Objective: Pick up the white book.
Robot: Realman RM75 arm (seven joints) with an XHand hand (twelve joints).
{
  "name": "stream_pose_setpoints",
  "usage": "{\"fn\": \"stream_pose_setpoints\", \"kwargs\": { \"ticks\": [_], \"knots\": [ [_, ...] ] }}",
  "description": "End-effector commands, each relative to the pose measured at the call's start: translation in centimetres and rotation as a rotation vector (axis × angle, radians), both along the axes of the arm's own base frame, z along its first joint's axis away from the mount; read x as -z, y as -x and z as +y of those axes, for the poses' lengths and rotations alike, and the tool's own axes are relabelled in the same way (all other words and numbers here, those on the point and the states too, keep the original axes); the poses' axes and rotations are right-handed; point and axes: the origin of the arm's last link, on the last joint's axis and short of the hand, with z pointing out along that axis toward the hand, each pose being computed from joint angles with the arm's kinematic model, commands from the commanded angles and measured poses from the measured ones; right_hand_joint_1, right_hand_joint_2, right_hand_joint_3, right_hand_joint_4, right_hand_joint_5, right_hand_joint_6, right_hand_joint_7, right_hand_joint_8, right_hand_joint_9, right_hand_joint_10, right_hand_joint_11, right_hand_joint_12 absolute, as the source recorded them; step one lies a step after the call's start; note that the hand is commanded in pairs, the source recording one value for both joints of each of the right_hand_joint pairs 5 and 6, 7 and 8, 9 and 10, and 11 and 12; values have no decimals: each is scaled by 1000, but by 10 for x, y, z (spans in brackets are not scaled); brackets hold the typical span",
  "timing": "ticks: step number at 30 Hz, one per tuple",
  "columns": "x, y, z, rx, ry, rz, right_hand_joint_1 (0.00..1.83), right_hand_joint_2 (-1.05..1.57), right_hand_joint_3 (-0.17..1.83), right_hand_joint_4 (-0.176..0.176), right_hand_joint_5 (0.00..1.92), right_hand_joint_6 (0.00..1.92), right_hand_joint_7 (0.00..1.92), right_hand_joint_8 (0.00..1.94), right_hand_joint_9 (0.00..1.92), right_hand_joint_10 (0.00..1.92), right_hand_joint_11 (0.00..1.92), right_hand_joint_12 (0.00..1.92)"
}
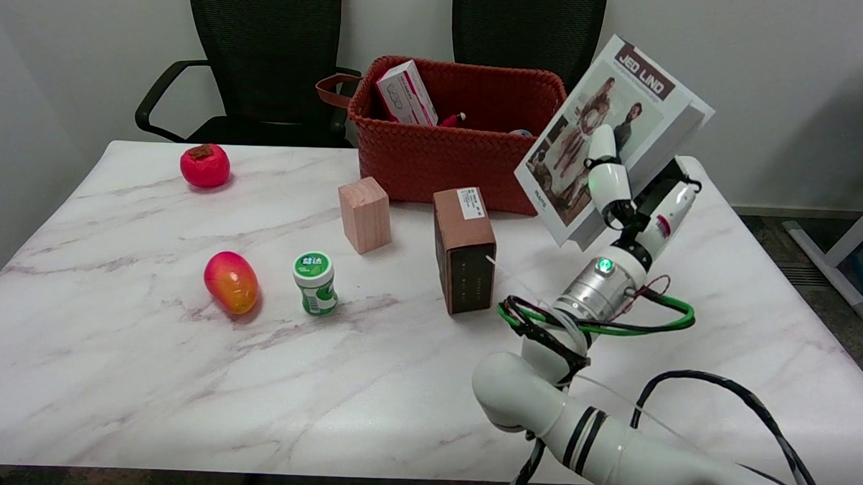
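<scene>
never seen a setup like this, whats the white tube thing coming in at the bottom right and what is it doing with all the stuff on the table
That is a robot's right arm, steered by a person. Its right hand holds the white book tilted in the air above the marble table. One camera looks down from above the table's near side. On the table: a red fruit, a mango, a green-capped bottle, a wooden block, a brown box and a red woven basket with a pink box inside.
</scene>
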Motion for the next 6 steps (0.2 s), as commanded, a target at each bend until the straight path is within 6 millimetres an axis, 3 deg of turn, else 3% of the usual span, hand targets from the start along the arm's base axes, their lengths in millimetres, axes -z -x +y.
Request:
{"fn": "stream_pose_setpoints", "kwargs": {
  "ticks": [1,6],
  "knots": [
    [-20,-50,-33,-21,-67,139,1077,1036,355,0,949,949,1529,1529,1294,1294,1143,1143],
    [-29,-61,-45,-25,-95,156,1074,1032,355,0,951,951,1533,1533,1307,1307,1137,1137]
  ]
}}
